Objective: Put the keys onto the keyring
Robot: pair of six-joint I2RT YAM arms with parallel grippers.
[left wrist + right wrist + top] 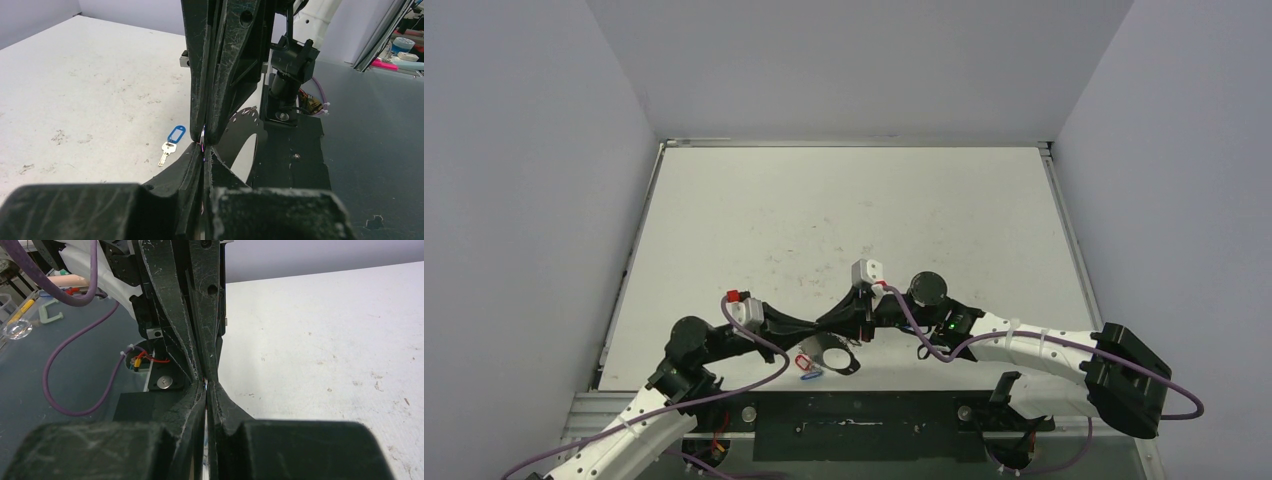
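Robotics lab test cell: plain grey panels (524,200) at nine, twelve and three o'clock wall a scuffed white table (854,200); purple cables (764,382) trail at six o'clock.

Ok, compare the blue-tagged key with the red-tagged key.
The blue-tagged key has a light blue tag, the red-tagged key a red one. The blue-tagged key lies flat on the table, seen clearly by the left wrist; the red-tagged key shows only from above, too small to judge its pose. The two are apart, the blue-tagged key under the right arm.
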